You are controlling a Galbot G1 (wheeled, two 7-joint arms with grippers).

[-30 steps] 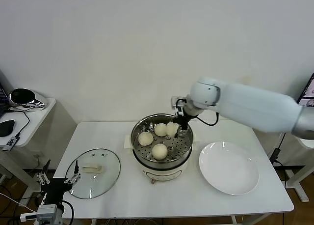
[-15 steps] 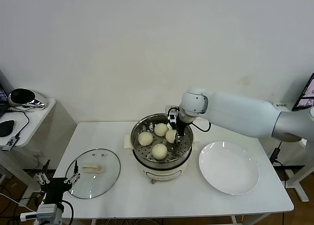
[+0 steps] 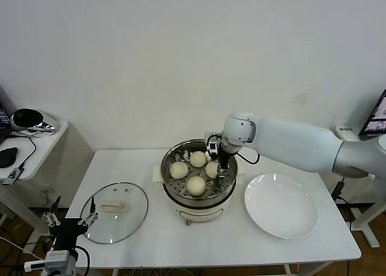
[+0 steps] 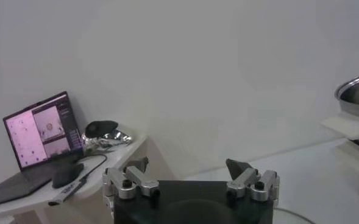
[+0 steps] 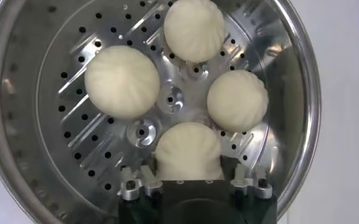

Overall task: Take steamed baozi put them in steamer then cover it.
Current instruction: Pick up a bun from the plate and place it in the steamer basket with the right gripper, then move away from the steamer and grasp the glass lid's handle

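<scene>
- This looks like a robot test room or lab, not a home kitchen.
- A bare white wall (image 3: 181,59) runs behind everything, with no cupboards, stove or sink.
- The cooking things stand on a plain white table (image 3: 151,240): an electric steamer (image 3: 199,185), a glass lid (image 3: 114,205) and a white plate (image 3: 281,205).
- A side desk (image 3: 33,146) on the robot's left holds an open laptop (image 4: 42,131), a mouse (image 4: 66,175) and a loose cable (image 3: 24,155).
- A second screen (image 3: 379,114) shows at the right edge.
</scene>
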